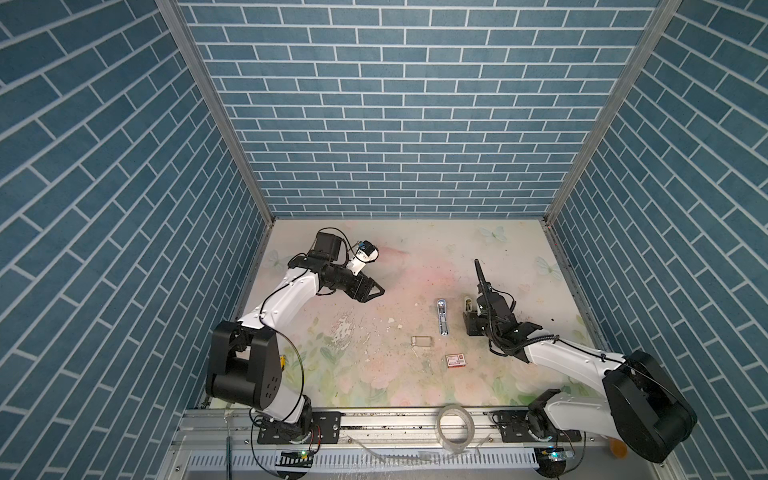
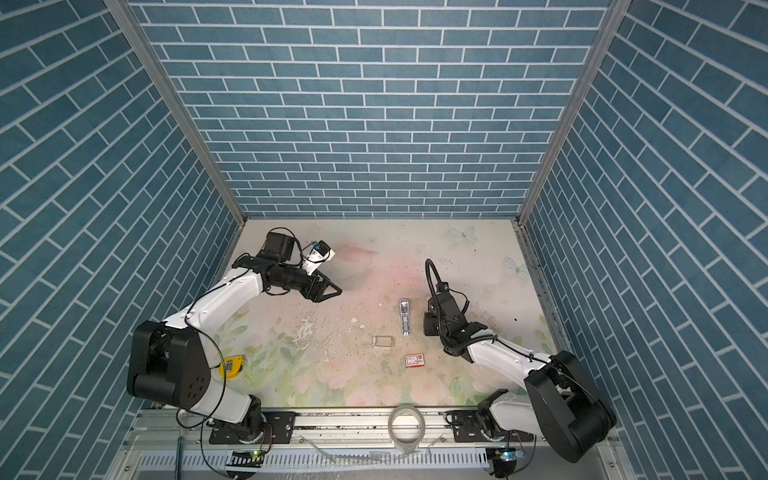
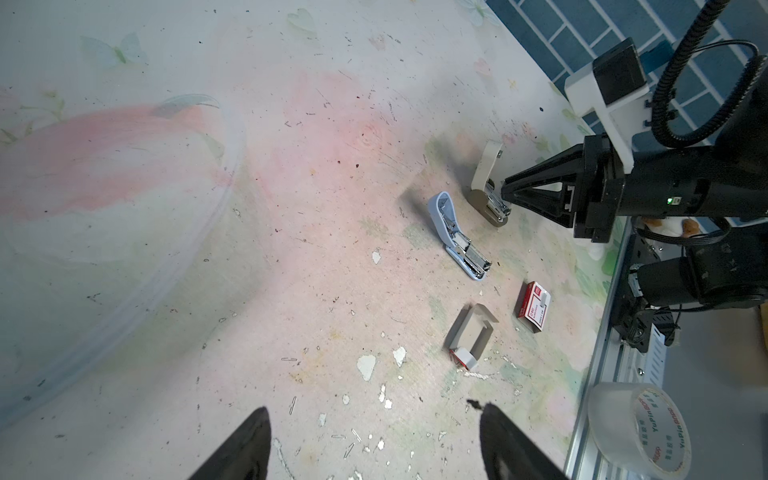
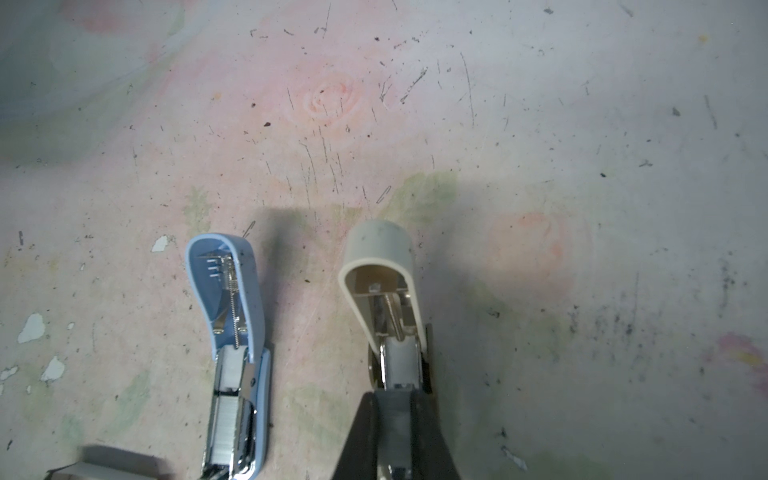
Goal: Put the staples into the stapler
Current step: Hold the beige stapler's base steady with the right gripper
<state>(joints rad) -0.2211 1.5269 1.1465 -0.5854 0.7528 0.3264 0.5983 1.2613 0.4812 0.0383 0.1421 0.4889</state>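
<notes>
One floral-printed, scuffed bench [image 1: 415, 257] carries everything, with two arms over it.

The left gripper [image 1: 379, 291], left of centre in both top views, stands wide open and holds nothing.

The right gripper [image 4: 395, 397], at the lower centre of the right wrist view, is closed at the magazine of the cream stapler [image 4: 380, 249]. A dull grey strip shows between its fingers [image 4: 357, 440]. I cannot tell whether that is staples or the magazine rail. In both top views the wrist hides this contact.

- One tape roll [image 1: 455, 428] stands on the front rail.
- One yellow tape measure [image 2: 232, 365] sits at lower left.
- There are two staplers, both hinged open and lying side by side: the cream one and the blue stapler [image 4: 232, 332].
- One white-and-red box [image 3: 534, 305] and one empty cardboard sleeve [image 3: 469, 332] lie near them.
- One silvery strip of staples [image 4: 226, 428] lies in the blue stapler's channel. Only the right wrist view shows it clearly.
</notes>
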